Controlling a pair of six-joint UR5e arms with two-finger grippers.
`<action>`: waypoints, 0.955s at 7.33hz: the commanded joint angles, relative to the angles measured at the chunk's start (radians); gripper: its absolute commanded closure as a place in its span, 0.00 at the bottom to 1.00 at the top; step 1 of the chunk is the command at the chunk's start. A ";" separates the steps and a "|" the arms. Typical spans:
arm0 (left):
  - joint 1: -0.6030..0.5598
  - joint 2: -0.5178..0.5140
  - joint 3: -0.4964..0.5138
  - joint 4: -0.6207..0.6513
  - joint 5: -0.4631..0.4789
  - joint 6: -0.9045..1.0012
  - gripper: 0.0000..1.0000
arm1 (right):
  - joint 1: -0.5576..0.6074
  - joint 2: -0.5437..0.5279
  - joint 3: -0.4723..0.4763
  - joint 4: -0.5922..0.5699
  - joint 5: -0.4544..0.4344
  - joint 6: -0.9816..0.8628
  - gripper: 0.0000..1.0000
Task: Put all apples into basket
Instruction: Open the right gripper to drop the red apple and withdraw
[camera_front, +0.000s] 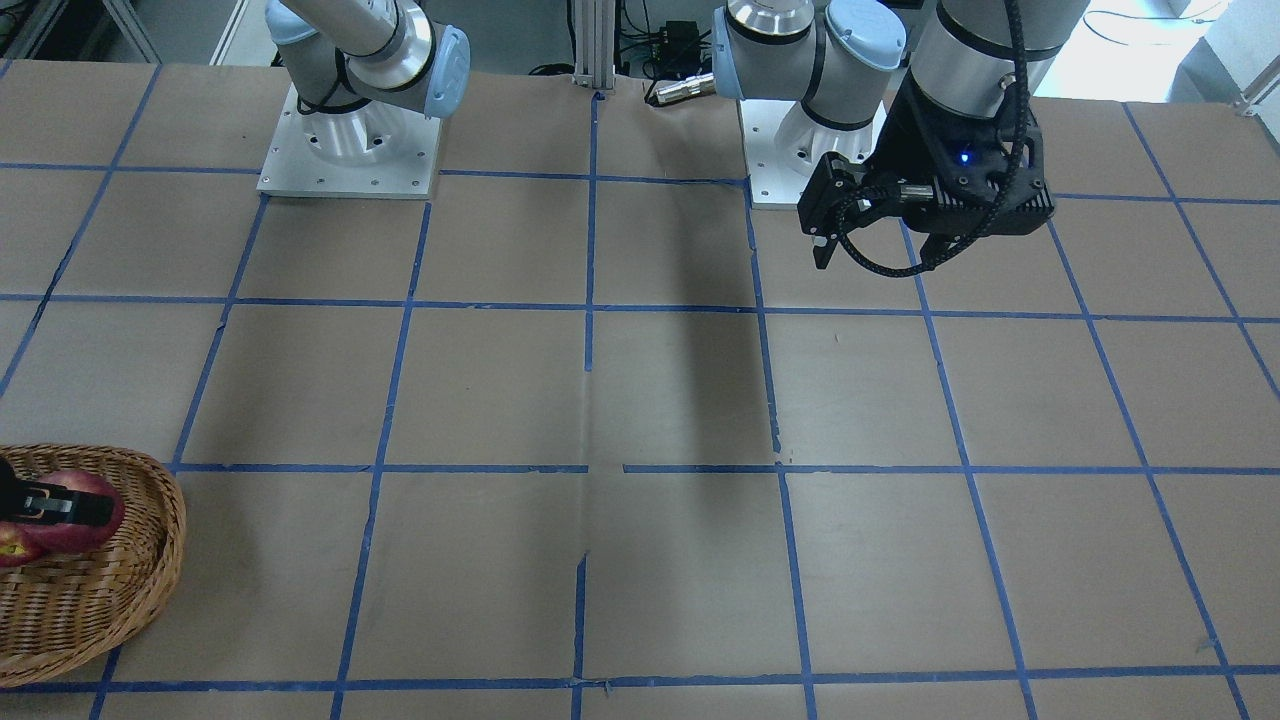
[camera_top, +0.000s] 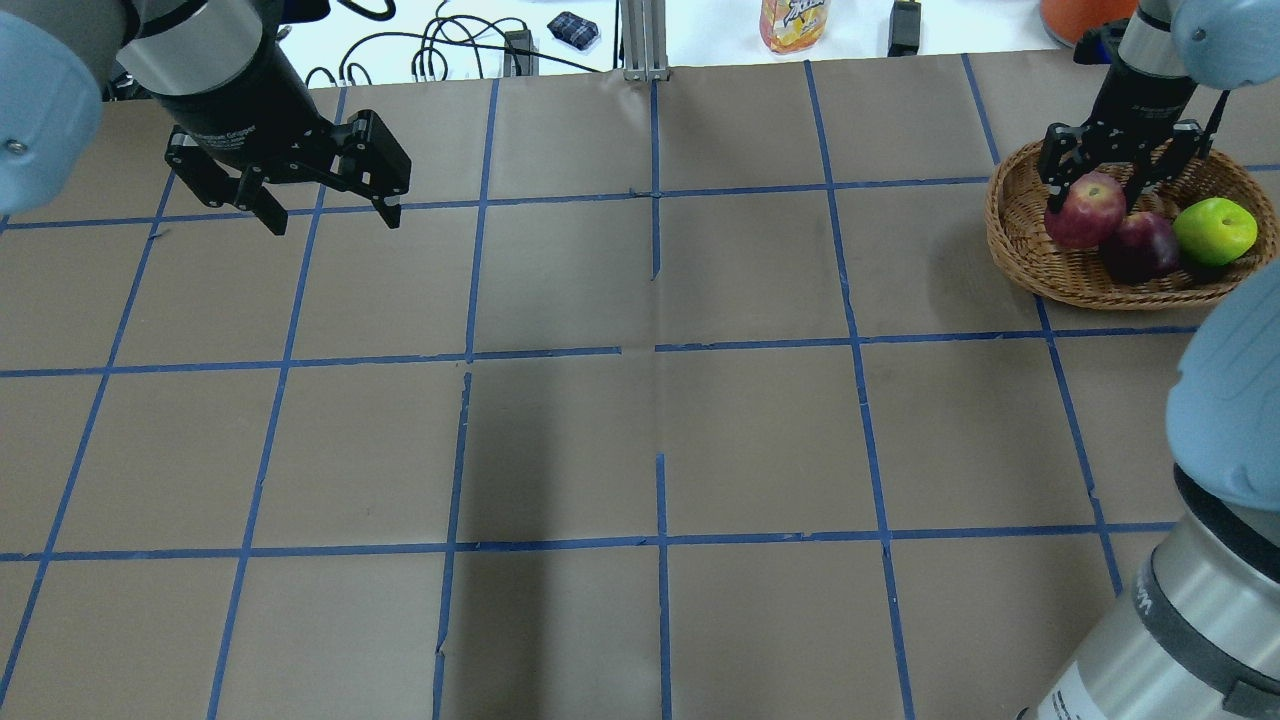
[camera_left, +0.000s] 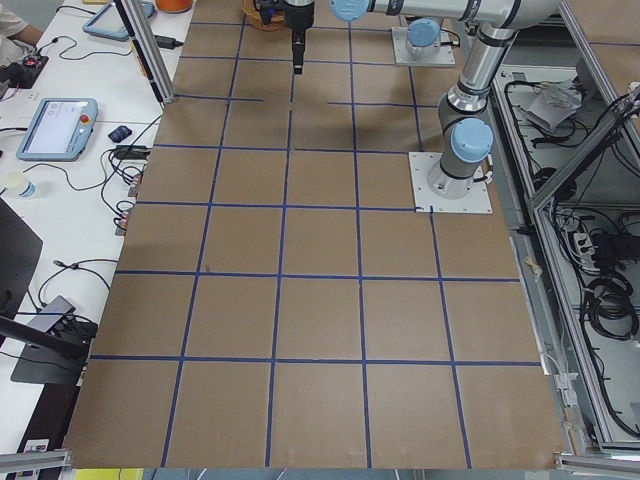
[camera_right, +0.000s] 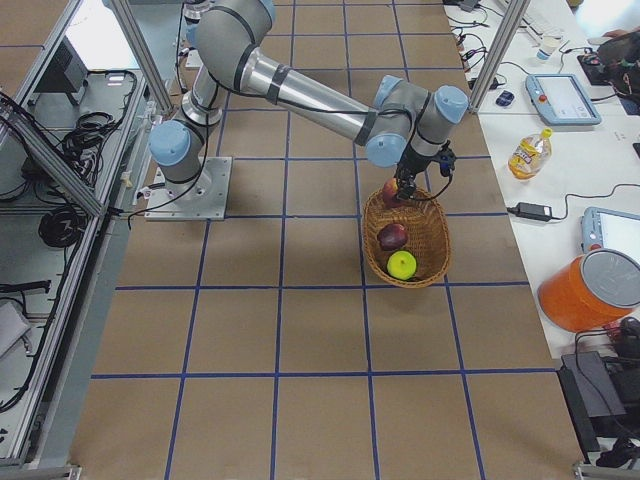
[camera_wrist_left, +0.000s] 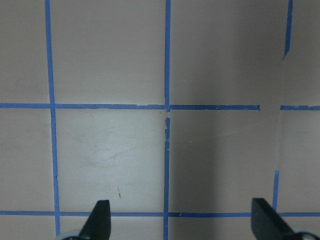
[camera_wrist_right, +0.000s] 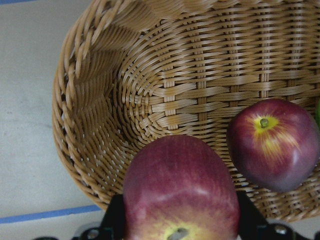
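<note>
The wicker basket (camera_top: 1010, 250) stands at the table's far right in the overhead view. It also shows in the front view (camera_front: 150, 590) and the right wrist view (camera_wrist_right: 100, 125). My right gripper (camera_top: 1095, 188) is shut on the red apple (camera_top: 1085, 212) and holds it just over the basket's left end. The fingers flank this apple (camera_wrist_right: 180, 185) in the right wrist view. The dark maroon apple (camera_top: 1145, 248) and the lime-green apple (camera_top: 1215, 230) lie in the basket. My left gripper (camera_top: 330, 215) is open and empty above the table's far left. It holds nothing in the left wrist view (camera_wrist_left: 182, 220).
Blue tape lines divide the brown table into squares. Beyond the far edge are a drink bottle (camera_top: 795, 20), cables, and an orange container (camera_top: 1080, 15). My right arm's elbow (camera_top: 1230, 400) hangs over the near right corner.
</note>
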 joint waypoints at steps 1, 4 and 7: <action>-0.002 0.007 -0.008 0.002 -0.001 0.006 0.00 | -0.003 0.040 0.005 -0.042 0.003 0.004 1.00; -0.002 0.008 -0.008 0.002 0.002 0.009 0.00 | -0.003 0.061 0.003 -0.051 -0.001 0.000 0.26; -0.002 0.014 -0.009 -0.001 0.005 0.009 0.00 | 0.006 -0.007 -0.006 0.004 0.003 -0.006 0.00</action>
